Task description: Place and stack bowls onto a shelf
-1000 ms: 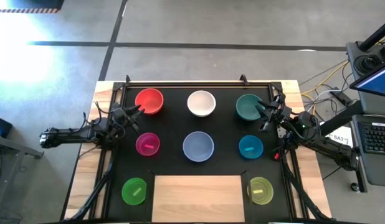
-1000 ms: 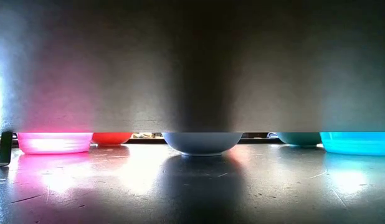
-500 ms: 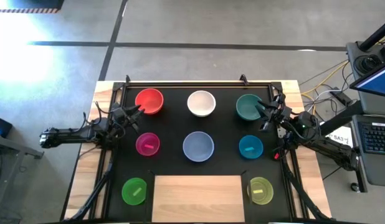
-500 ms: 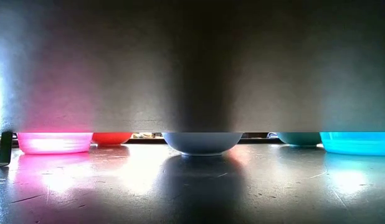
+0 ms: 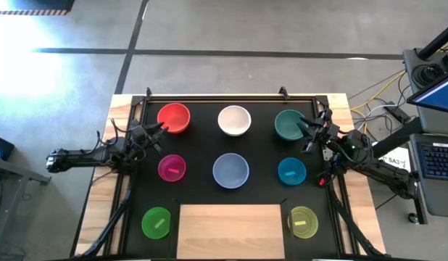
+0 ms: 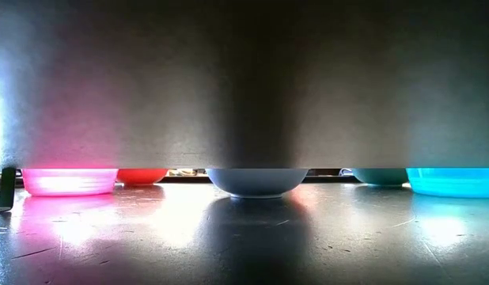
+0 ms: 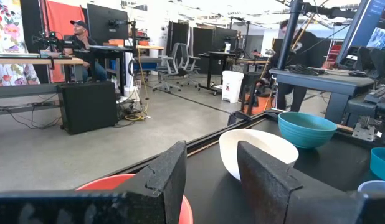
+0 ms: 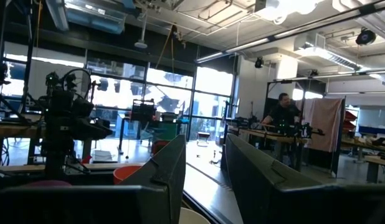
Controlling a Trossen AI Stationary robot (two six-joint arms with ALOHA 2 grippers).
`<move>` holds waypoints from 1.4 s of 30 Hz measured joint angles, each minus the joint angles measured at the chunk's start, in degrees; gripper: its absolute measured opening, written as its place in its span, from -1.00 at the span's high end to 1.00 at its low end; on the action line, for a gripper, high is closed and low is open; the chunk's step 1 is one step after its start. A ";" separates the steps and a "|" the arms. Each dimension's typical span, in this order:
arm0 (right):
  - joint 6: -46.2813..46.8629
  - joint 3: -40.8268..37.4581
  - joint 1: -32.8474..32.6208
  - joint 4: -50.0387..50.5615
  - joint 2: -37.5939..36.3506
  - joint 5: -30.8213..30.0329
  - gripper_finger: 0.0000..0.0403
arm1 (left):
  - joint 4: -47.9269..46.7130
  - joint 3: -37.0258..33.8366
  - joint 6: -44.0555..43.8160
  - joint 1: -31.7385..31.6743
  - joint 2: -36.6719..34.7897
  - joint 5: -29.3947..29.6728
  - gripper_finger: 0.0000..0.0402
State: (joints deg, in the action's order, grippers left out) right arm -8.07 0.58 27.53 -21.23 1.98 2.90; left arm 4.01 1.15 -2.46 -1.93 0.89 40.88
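Nothing has moved: left gripper point(image 5: 161, 129) by the red bowl point(image 5: 173, 117), right gripper point(image 5: 309, 133) at the teal bowl's point(image 5: 288, 124) rim (both part-open, empty); shelf point(image 5: 230, 230) bare.

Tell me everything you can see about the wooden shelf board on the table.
The shelf is a flat rectangular board of pale, light-grained wood, raised level above the black mat at the table's near edge, midway between the two arms. Its top is bare; no bowl rests on it. The green bowl sits just off its left end and the yellow-green bowl just off its right end, neither touching it. The grey-blue bowl stands beyond it.
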 joint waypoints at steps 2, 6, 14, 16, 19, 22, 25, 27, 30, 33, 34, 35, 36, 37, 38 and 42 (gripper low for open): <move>0.08 0.01 -0.01 -0.01 -0.01 0.01 0.48 | -0.02 0.00 0.02 0.02 -0.02 0.00 0.37; 0.02 0.00 -0.02 0.00 -0.02 0.01 0.48 | -0.01 0.00 0.00 0.02 -0.02 0.02 0.37; 0.76 0.02 0.00 -0.52 0.00 0.02 0.48 | -0.02 0.00 0.02 0.00 0.00 0.00 0.37; 3.21 0.00 -0.02 -0.13 0.00 0.25 0.48 | -0.02 0.00 0.02 0.02 -0.02 0.00 0.37; 7.99 0.01 -0.01 -0.15 -0.01 0.50 0.48 | -0.01 0.00 0.00 0.00 -0.01 0.01 0.37; 10.22 0.02 -0.02 -0.61 0.00 0.40 0.48 | -0.01 0.00 0.01 0.01 0.00 0.01 0.37; 15.15 0.00 -0.02 -0.48 0.00 -1.02 0.48 | -0.02 0.00 0.00 0.01 -0.02 0.00 0.37; 18.82 0.01 0.00 -0.46 0.00 -1.64 0.48 | 0.00 0.00 0.02 0.00 0.00 0.00 0.37; 21.23 0.18 -0.01 0.34 -0.02 -2.61 0.48 | -0.01 0.00 0.01 0.01 0.00 0.02 0.37; 21.57 1.98 0.00 5.45 0.68 -4.60 0.48 | 0.00 0.00 0.02 0.00 -0.02 0.02 0.37; 21.57 2.99 0.00 7.32 1.13 -5.46 0.48 | -0.02 0.00 0.02 0.02 -0.02 0.02 0.37; 21.56 4.16 0.00 9.51 1.66 -6.06 0.48 | -0.02 0.00 0.00 0.02 0.00 0.00 0.37; 21.55 5.27 0.00 11.79 2.34 -6.13 0.48 | -0.02 0.00 0.02 0.02 0.00 0.02 0.37; 21.56 6.32 0.00 14.20 3.18 -6.11 0.47 | -0.02 0.00 0.01 0.00 0.00 0.01 0.37; 21.58 7.39 0.00 16.67 3.95 -6.10 0.45 | -0.02 0.00 0.01 0.02 0.00 0.00 0.37; 22.17 11.48 0.00 22.09 7.40 -6.41 0.34 | -0.02 0.00 0.00 0.00 0.00 0.02 0.37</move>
State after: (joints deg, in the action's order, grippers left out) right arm 14.10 12.06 27.53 0.85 9.38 -3.51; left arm 3.99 1.15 -2.46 -1.93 0.89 40.91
